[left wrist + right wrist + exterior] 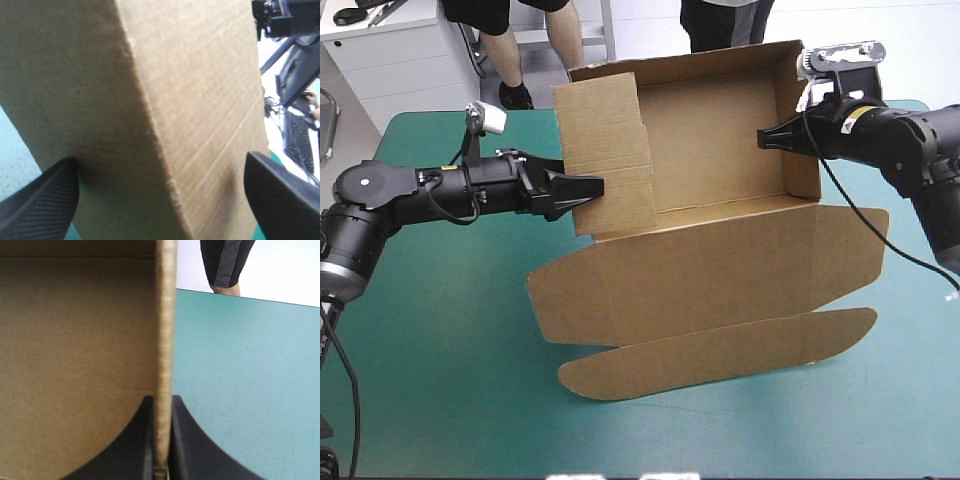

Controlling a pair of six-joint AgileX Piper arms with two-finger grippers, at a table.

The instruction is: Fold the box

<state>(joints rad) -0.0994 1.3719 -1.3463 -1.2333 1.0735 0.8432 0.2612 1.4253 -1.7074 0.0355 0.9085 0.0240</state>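
Nearest the high camera lay the tuck flap (720,352) of the brown box (715,140), flat on the teal-green table (440,380), with the lid (720,265) flat between it and the tray. The tray stood at the table's far side, between the two grippers, with its far wall (690,65) and both side walls raised.

Left gripper (582,190): black fingers spread wide and gripping nothing. The left wall (605,150) stood directly ahead of it and filled the gap between the fingers. A crease or corner of the board ran up between them. Whether the fingers touched the board could not be confirmed.

Right gripper (162,402): fingers all but closed, pinching the right wall (802,120) edge-on. One finger lay on the tray side and the other on the outer side, with bare table beside the outer one.

Step in hand, as judged: forming and securing the side walls. The right wall was held upright. The left wall had its upper part already folded over toward the tray but not yet pressed down.

Next move, as judged: the left gripper would need to close on the folded left wall and pinch its layers together. The right gripper should steady the opposite wall so that the tray does not slide or collapse.

Markings: no brand, label, print or writing was found on any visible face of the board.
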